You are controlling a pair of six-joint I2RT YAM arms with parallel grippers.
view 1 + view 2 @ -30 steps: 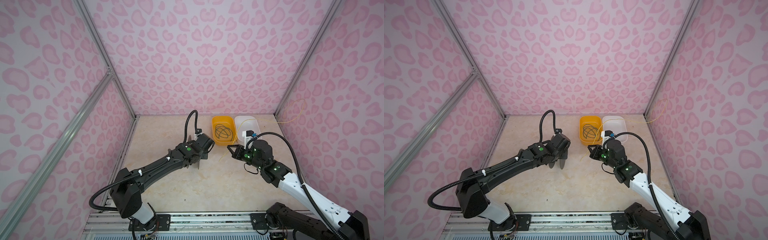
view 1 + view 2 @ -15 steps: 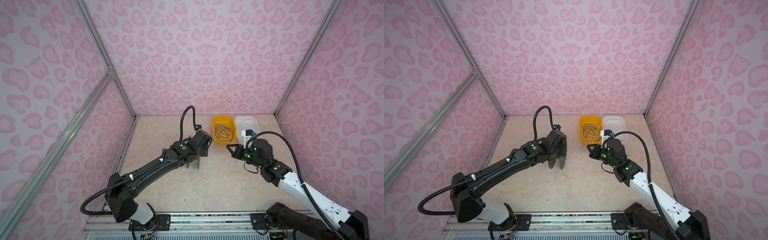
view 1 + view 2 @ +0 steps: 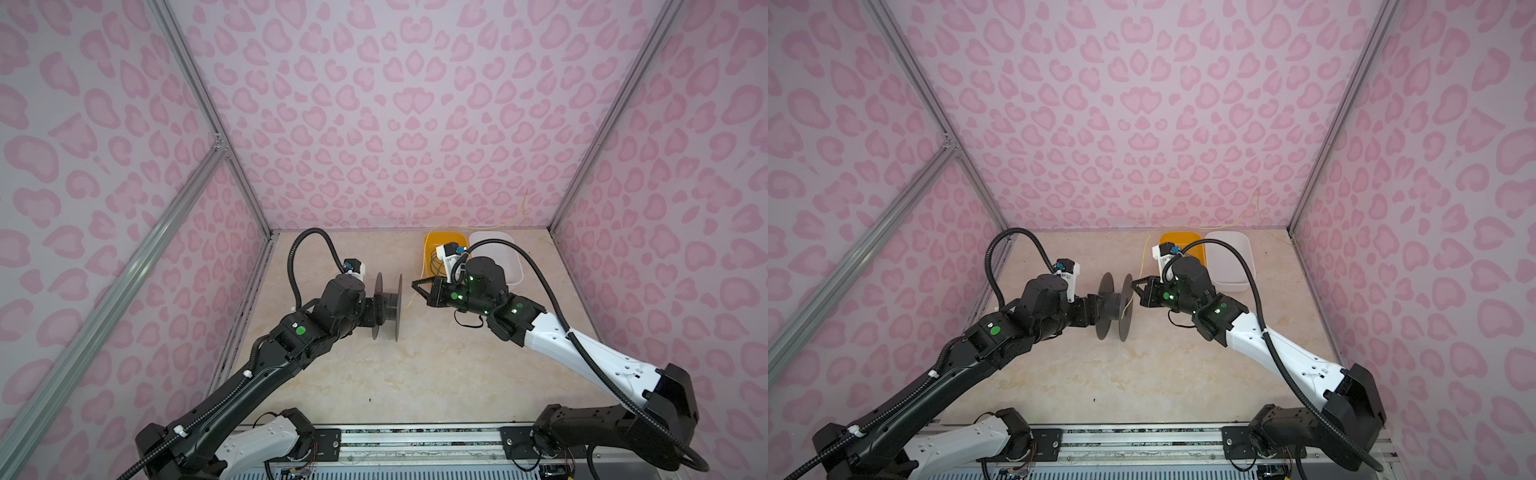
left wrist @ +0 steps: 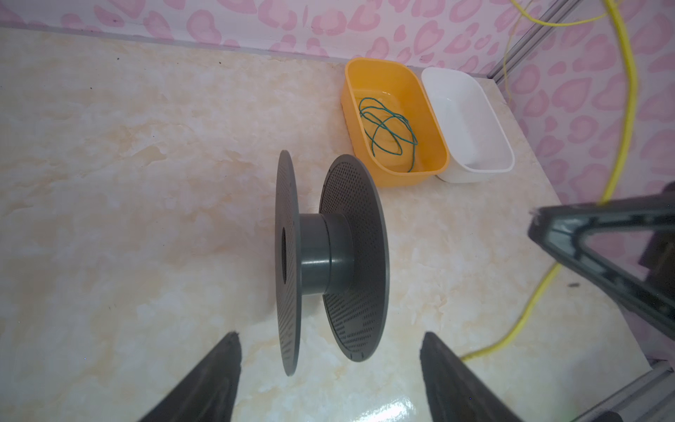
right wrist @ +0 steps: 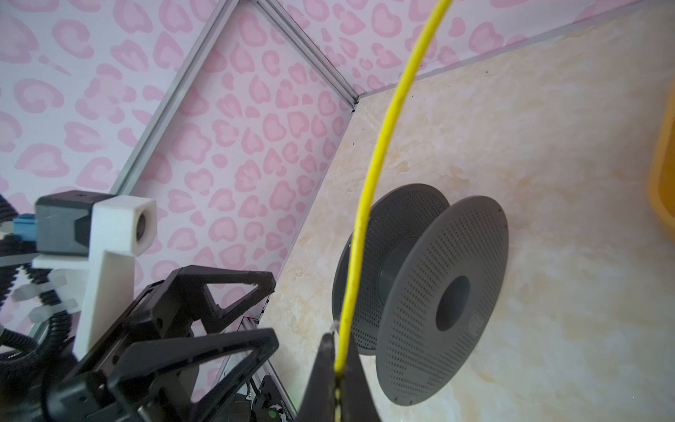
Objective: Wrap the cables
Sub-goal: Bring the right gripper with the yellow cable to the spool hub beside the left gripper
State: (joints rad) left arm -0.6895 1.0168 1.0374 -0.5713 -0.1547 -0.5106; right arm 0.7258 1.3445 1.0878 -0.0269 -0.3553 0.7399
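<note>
The left claw (image 5: 274,308) has just let go. Its two fingers stand wide apart with nothing between them, a little short of the spool (image 4: 325,252). The spool now stands by itself on its two rims on the table (image 4: 146,182), its bare hub lying level. A second ago that claw was nearly closed with the spool at its tip. Half a second ago it was partly open.

The right claw (image 5: 338,347), on the far side of the spool from the left one, has moved toward the spool. It is clamped tight on the yellow cable (image 5: 367,190), which rises from its tips past the edge of one disc and touches nothing on the hub. The green cable (image 4: 388,128) lies in loose loops in the orange tub (image 4: 409,177) beyond the spool, next to an empty white tub (image 4: 475,173).

Nothing is wound yet. With the spool free, any pull from the yellow cable would probably roll or tip it. The left claw likely needs a fresh hold on the spool before winding can start.
</note>
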